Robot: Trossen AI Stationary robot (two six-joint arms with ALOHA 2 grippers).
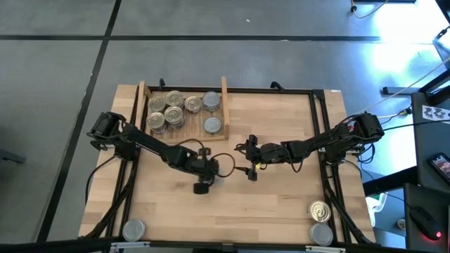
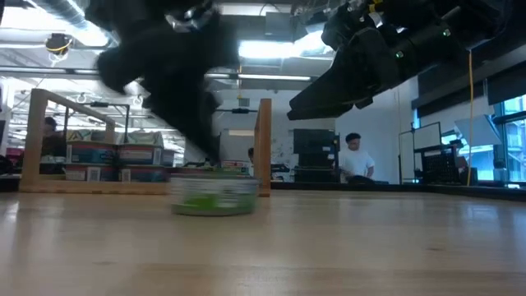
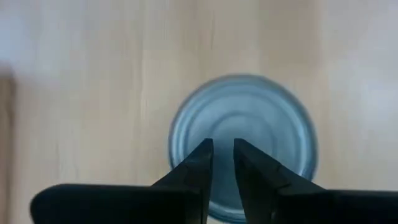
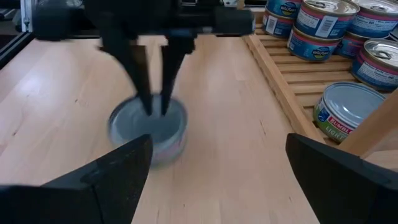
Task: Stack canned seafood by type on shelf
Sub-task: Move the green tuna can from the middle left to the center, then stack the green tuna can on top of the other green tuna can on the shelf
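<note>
Both arms are dark, near black, built of slender tubular links joined by bulkier rounded joint housings, widest at the shoulder blocks by the tabletop edges. Thin black cables loop loosely beside the left hand (image 1: 202,184) and trail along the right arm's forearm. The right hand (image 1: 251,158) carries a small yellow spot near its wrist. The left hand's fingers (image 3: 189,177) are matte black, flat-sided wedges tapering to narrow pointed tips, rising from a broad black crossbar. The right hand's fingers (image 4: 109,177) are likewise matte black, wide angular slabs with plain, unmarked faces.
</note>
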